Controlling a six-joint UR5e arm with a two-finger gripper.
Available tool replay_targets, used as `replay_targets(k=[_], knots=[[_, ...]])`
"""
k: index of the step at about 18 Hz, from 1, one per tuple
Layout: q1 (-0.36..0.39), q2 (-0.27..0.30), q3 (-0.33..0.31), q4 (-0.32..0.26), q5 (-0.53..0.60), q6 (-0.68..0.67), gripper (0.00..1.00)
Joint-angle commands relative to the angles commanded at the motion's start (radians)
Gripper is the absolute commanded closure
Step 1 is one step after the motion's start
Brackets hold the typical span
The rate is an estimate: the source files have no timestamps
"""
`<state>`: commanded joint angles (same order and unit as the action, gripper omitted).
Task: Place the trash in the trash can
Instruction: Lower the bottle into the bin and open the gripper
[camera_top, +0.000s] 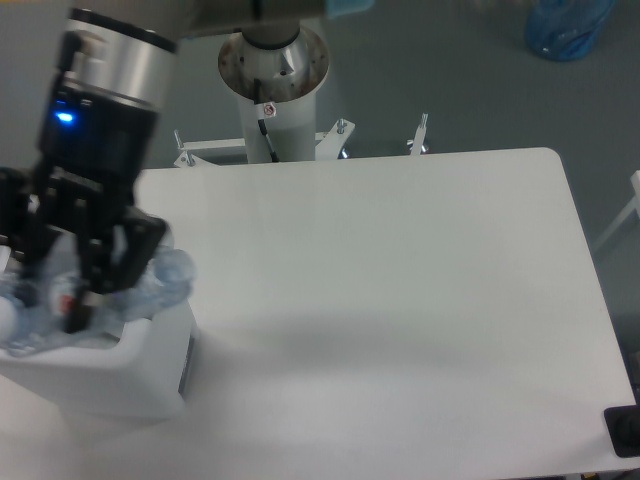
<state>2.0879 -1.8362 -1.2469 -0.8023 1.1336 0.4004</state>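
Note:
My gripper (78, 290) hangs over the white trash can (120, 375) at the table's left edge. It is shut on the crushed clear plastic bottle (165, 278), which lies crosswise between the fingers, just above the can's opening. One end of the bottle sticks out to the right past the can's rim; the other end reaches the left edge of the picture. The can's grey panel (187, 365) faces right. The gripper body hides most of the can's inside. The paper cup is not in view.
The arm's white pedestal (272, 90) stands behind the table's far edge. A blue bag (565, 25) lies on the floor at the back right. A black object (625, 432) sits at the table's front right corner.

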Motion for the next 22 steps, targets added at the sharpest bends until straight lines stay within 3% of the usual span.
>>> replay_targets(k=[3,9,13,17,22], knots=[[-0.055,-0.008,-0.032,0.000,0.003,-0.003,0.45],[-0.061,-0.003,-0.100,-0.002,0.003,-0.029,0.44],[-0.061,-0.008,-0.111,0.000,0.005,-0.035,0.43],[-0.061,-0.015,-0.131,0.000,0.003,-0.029,0.31],[-0.061,-0.018,-0.138,-0.002,0.003,-0.025,0.08]])
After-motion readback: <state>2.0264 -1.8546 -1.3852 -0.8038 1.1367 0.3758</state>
